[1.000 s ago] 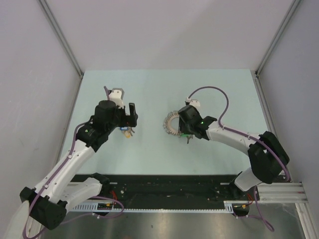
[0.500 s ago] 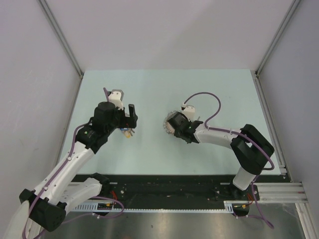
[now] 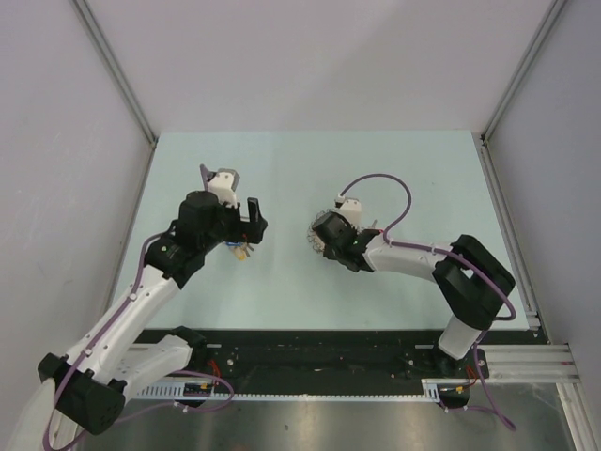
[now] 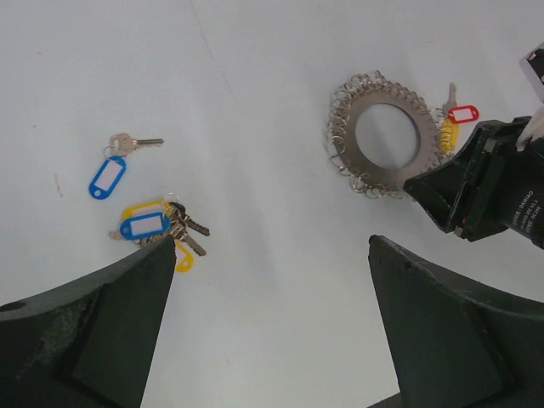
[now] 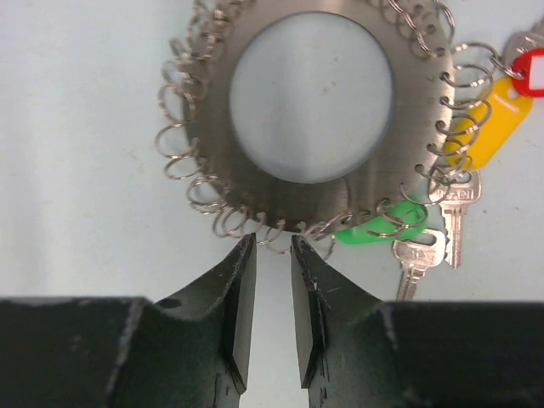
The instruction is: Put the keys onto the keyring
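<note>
While the left gripper hangs spread wide above the loose keys, the right arm stretches sideways. The right gripper sits at the keyring edge, fingers barely apart, holding nothing. Grey walls surround the pale green table.

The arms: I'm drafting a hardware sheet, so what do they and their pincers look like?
The left arm and right arm have white link shells and black joint housings. A purple cable runs along each. The left pincer and right pincer each have two flat, matte-black fingers.
</note>
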Tool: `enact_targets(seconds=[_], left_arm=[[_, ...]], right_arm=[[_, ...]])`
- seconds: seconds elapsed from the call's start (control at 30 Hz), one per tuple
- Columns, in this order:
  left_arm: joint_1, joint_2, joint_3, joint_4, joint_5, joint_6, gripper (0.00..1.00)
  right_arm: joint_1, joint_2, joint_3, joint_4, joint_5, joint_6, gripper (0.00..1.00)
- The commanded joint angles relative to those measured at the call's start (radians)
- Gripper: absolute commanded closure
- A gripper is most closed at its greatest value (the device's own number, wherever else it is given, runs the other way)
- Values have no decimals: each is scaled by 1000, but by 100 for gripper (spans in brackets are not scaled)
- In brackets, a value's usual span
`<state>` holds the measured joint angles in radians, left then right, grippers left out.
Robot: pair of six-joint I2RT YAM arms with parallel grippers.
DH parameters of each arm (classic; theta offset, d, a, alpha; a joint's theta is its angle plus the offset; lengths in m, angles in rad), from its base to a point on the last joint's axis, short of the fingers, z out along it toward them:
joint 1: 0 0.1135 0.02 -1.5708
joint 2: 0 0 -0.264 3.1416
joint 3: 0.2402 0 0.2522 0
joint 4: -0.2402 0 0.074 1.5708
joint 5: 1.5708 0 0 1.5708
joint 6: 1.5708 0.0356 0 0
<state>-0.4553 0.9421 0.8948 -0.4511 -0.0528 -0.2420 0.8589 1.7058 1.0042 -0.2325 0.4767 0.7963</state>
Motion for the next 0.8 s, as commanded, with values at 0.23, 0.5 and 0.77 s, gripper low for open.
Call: enact_targets(seconds=[0.23, 0.5, 0.77], left_arm=[[-87, 89, -27, 137, 223, -25, 0], [-319, 357, 64, 271, 90, -109, 15], [-388, 681, 295, 256, 27, -63, 39]], right_arm=[[-105, -259, -80, 70, -134, -259, 63], [-333, -618, -318, 168, -309, -309, 48], [-399, -1003, -426, 124, -305, -376, 18]])
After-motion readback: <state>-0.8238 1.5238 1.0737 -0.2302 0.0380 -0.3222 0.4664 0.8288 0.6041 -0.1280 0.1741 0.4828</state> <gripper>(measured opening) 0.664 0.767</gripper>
